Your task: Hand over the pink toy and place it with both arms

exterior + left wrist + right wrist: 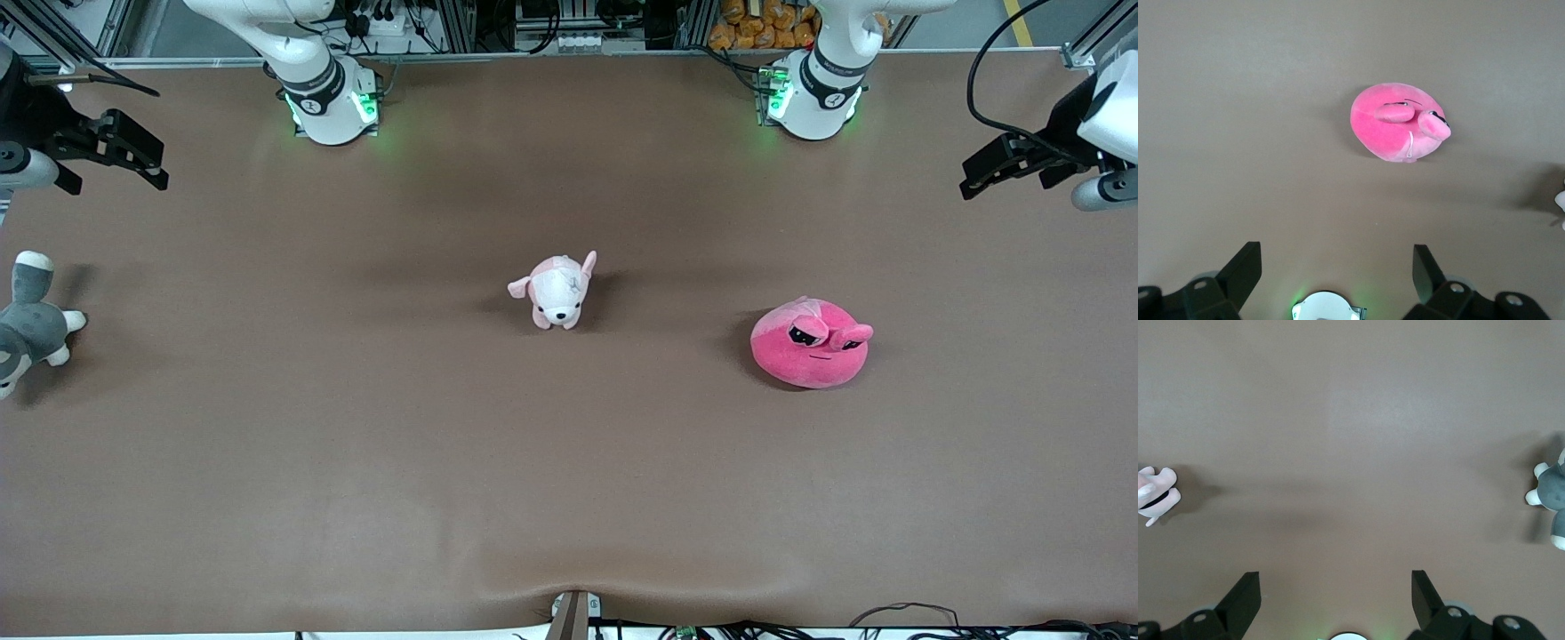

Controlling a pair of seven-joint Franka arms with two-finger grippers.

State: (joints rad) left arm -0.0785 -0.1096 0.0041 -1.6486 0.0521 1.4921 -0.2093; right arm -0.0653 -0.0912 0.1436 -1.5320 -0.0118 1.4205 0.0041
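The pink toy (809,342) is a hot-pink round plush with half-lidded black eyes. It lies on the brown table toward the left arm's end and shows in the left wrist view (1395,123). My left gripper (978,178) hangs open and empty above the table's left-arm end, well apart from the toy; its fingers (1245,270) stand wide apart around the gripper's middle (1337,267). My right gripper (147,164) hangs open and empty above the right-arm end, its middle (1336,590) over bare table.
A small pale pink-and-white puppy plush (556,292) stands mid-table and shows in the right wrist view (1155,495). A grey-and-white plush (31,324) lies at the right-arm end, also in the right wrist view (1551,497). The arm bases (329,98) (813,93) stand at the table's edge farthest from the front camera.
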